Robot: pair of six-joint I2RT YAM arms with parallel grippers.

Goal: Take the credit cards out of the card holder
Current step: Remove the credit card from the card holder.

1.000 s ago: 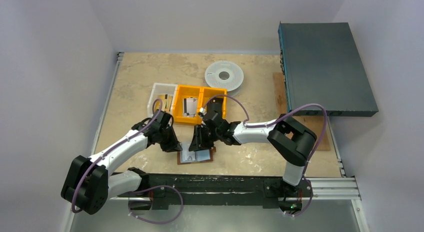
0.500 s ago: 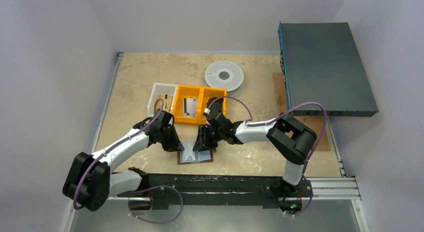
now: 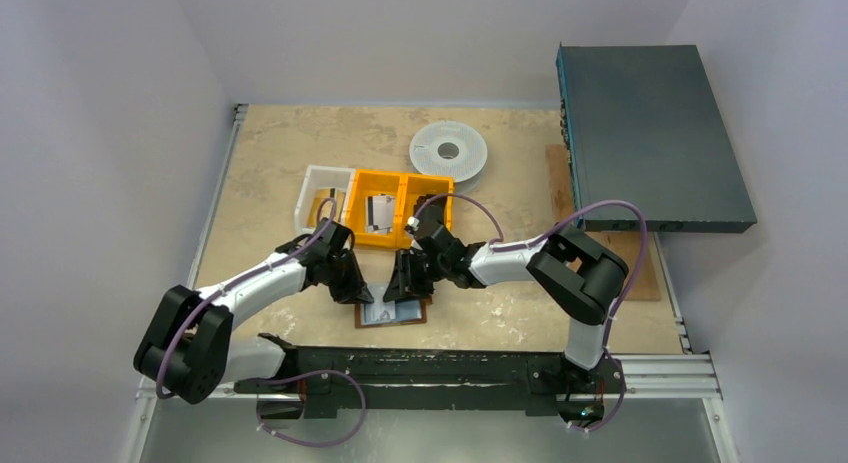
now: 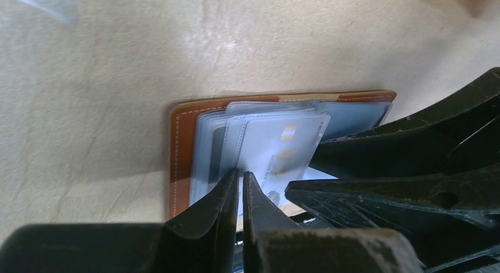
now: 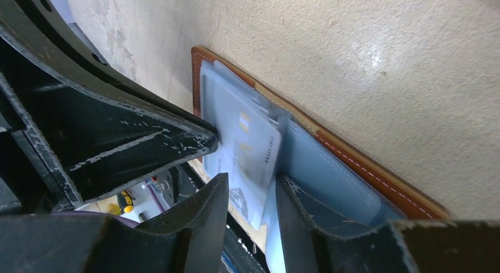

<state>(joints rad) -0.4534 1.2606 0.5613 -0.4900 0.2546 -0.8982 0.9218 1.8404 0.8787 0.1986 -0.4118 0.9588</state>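
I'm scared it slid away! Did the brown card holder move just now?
No. The card holder lies just as far below the orange bin as before.

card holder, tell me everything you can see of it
The card holder lies open and flat on the table, just in front of the arms' bases. It looks like brown stitched leather with a pale grey-blue lining. Clear sleeves fan up from it, with a whitish card showing in them. The left gripper pinches that card's edge; the right gripper, open, straddles the sleeves.
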